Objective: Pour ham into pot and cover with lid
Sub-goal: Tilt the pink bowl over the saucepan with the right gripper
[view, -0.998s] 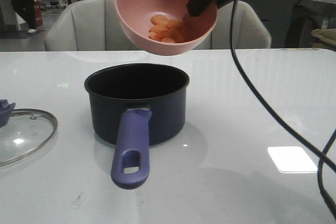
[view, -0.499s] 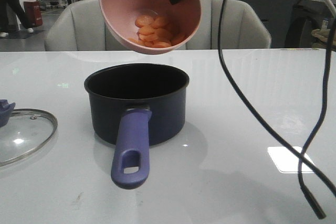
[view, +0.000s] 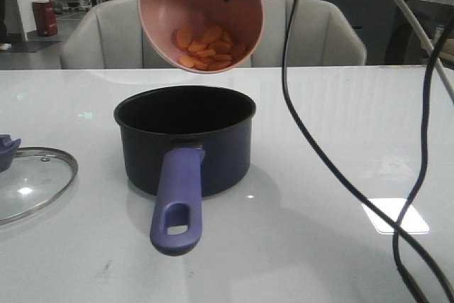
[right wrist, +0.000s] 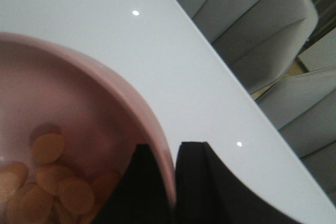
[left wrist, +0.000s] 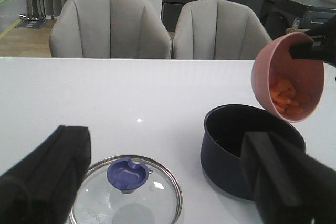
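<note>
Right gripper (right wrist: 173, 182) clamped on tilted bowl (view: 201, 15) rim, ham (view: 208, 47) inside, above pot (view: 186, 136); left gripper (left wrist: 173, 182) spread wide over lid (left wrist: 127, 192); white table (view: 340, 140), grey chairs (left wrist: 110, 24) behind

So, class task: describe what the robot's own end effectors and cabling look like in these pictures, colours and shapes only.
Both end effectors are matte black. The left end effector has two broad, blocky, flat-faced fingers with squared edges. The right end effector shows two thick black fingers with squared tops. In the front view, thin black cables hang in loose loops on the right, beside a paler grey cable. No markings are visible.
</note>
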Robot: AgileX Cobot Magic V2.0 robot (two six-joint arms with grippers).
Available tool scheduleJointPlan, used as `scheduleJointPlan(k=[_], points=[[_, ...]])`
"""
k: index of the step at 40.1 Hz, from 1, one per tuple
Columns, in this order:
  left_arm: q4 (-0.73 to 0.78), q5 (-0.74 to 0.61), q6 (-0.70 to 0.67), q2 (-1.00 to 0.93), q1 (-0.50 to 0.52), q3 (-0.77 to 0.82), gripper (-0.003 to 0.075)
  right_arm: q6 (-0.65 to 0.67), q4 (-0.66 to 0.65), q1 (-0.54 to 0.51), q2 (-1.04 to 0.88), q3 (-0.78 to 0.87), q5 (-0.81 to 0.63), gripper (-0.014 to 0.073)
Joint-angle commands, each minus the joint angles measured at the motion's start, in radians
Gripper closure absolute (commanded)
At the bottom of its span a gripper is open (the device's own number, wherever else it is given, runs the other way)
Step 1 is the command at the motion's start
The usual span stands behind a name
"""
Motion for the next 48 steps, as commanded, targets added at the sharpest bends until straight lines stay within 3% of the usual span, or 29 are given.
scheduleJointPlan(k=[1,11,21,28,32,40,48], points=[[-0.007,-0.082,-0.004,0.014,-0.006,-0.025,0.0103,-0.034,-0.032,0.007,-0.037,-0.040,-0.133,0.0452],[-0.007,-0.082,-0.004,0.014,-0.006,-0.025,0.0103,-0.028,-0.229,0.043,-0.013,-0.034,-0.227,0.0452],[-0.007,-0.082,-0.004,0.014,-0.006,-0.025,0.0103,0.078,-0.412,0.074,0.015,0.003,-0.390,0.0452],[-0.007,-0.082,-0.004,0.014,-0.006,-0.025,0.0103,0.162,-0.512,0.093,0.017,0.073,-0.603,0.0452],[-0.007,-0.082,-0.004,0.014,-0.006,-0.025,0.0103,0.196,-0.552,0.101,0.017,0.115,-0.733,0.0452],[-0.007,-0.082,-0.004,0.014,-0.006,-0.025,0.0103,0.226,-0.591,0.110,0.017,0.159,-0.806,0.0452],[-0.007,-0.082,-0.004,0.014,-0.006,-0.025,0.0103,0.260,-0.630,0.115,0.017,0.227,-1.040,0.0452]])
